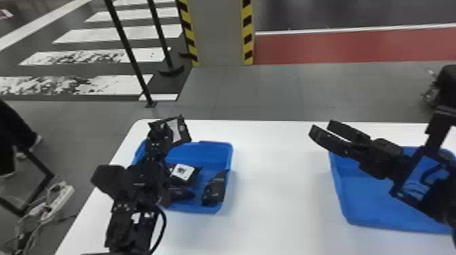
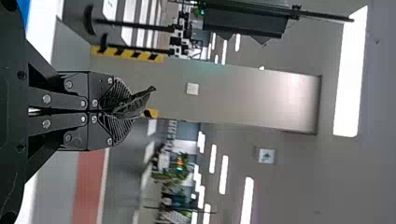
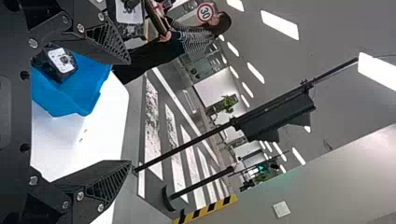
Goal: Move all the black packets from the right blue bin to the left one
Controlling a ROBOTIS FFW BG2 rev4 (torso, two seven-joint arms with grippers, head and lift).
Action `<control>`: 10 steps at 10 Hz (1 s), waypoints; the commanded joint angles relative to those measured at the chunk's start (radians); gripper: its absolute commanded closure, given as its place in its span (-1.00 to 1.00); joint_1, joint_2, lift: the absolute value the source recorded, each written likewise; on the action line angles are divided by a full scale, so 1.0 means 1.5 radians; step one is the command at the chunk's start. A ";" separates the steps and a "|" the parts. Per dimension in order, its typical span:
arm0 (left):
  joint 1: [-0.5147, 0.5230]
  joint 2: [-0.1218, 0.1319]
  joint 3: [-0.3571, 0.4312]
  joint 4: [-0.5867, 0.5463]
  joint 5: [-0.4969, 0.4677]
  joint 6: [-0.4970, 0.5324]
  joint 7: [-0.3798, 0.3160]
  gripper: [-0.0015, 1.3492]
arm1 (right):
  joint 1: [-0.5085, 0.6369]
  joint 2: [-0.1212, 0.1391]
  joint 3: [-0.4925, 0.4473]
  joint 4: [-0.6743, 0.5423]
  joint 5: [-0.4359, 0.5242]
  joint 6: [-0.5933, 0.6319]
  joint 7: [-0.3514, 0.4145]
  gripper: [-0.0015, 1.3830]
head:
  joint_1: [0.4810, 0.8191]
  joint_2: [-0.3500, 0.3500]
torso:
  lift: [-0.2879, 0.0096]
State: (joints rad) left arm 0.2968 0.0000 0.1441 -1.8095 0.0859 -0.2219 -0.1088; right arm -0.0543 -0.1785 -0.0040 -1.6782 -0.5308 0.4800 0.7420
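My left gripper is above the far-left part of the left blue bin, shut on a black packet. In the left wrist view, the gripper pinches that packet between its fingertips. Inside the left bin lie a black packet with a white label, a second packet near its right wall and another nearer the front. My right gripper is open over the left edge of the right blue bin, whose far side its arm partly hides; the right wrist view shows this gripper with fingers wide apart.
Both bins stand on a white table, with a stretch of tabletop between them. Beyond its far edge are a grey floor and a pillar with yellow-black edges. A power strip with cables is on the floor at the left.
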 commanded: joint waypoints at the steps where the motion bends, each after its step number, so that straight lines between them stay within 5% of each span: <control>1: -0.039 -0.002 0.026 0.057 -0.101 0.032 0.009 0.80 | 0.008 -0.004 0.000 0.002 0.004 0.006 0.000 -0.58 | 0.27 0.56 | 0.20; 3: -0.074 -0.002 0.046 0.057 -0.235 0.114 0.023 0.80 | 0.020 -0.004 0.000 0.004 0.007 0.019 0.000 -0.58 | 0.27 0.61 | 0.20; 5: -0.082 -0.002 0.054 0.057 -0.288 0.143 0.032 0.76 | 0.028 -0.006 0.000 -0.001 0.006 0.022 0.002 -0.58 | 0.27 0.67 | 0.20; 7: -0.067 -0.002 0.059 0.057 -0.251 0.118 0.032 -0.58 | 0.031 -0.009 0.000 -0.009 0.008 0.022 0.002 -0.58 | 0.27 0.71 | 0.20; 8: -0.054 -0.002 0.052 0.055 -0.206 0.081 0.032 -0.96 | 0.036 -0.010 -0.001 -0.022 0.016 0.006 0.001 -0.58 | 0.27 0.72 | 0.20; 10: -0.023 -0.002 0.010 0.040 -0.062 -0.047 0.032 -0.89 | 0.089 -0.009 -0.018 -0.121 0.071 -0.062 -0.045 -0.59 | 0.27 0.69 | 0.20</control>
State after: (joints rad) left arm 0.2468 0.0000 0.1833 -1.7371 -0.0736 -0.2274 -0.0620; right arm 0.0470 -0.1926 -0.0206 -1.7969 -0.4605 0.4133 0.6815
